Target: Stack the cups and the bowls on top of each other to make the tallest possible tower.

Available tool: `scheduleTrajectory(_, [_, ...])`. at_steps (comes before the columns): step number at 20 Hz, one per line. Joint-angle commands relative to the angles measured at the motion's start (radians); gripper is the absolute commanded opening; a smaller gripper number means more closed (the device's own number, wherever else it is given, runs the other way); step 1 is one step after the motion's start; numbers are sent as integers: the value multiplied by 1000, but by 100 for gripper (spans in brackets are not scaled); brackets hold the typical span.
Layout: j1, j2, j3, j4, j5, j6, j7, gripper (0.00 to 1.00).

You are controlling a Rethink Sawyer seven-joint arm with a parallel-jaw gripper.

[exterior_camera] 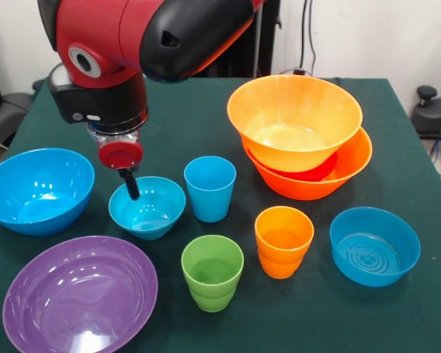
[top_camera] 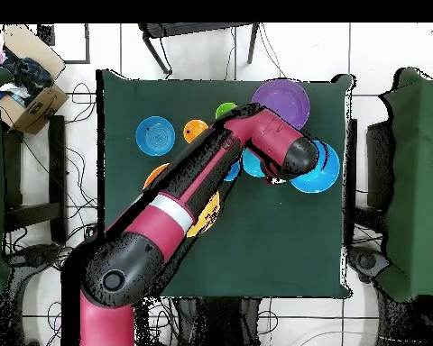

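Your arm (exterior_camera: 132, 37) shows glossy red shells, black joint caps, a grey-ringed round port and a red wrist disc (exterior_camera: 120, 154).

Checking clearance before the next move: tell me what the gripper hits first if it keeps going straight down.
Likely the small blue bowl: the gripper points down into it, its dark tip just over the far-left rim. Depth is unclear from the front view.

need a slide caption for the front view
Sawyer gripper dips into a small blue bowl among scattered cups, beside a started tower of orange bowls.
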Motion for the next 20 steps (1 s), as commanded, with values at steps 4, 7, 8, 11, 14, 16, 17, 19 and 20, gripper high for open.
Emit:
scheduleTrajectory(4, [-12, 64, 166, 42, 37, 140, -223, 100])
scheduleTrajectory(7, [-13, 74, 167, 38, 38, 142, -214, 100])
scheduleTrajectory(8, [-14, 76, 167, 38, 39, 141, -214, 100])
scheduleTrajectory(11, [-16, 82, 168, 34, 40, 144, -213, 100])
scheduleTrajectory(14, [-16, 85, 171, 34, 44, 148, -222, 100])
scheduleTrajectory(16, [-17, 83, 179, 35, 52, 162, -238, 100])
scheduleTrajectory(17, [-17, 78, 187, 37, 60, 169, -252, 100])
scheduleTrajectory(19, [-18, 74, 200, 40, 68, 175, -273, 100])
scheduleTrajectory(20, [-19, 77, 204, 37, 70, 178, -269, 100])
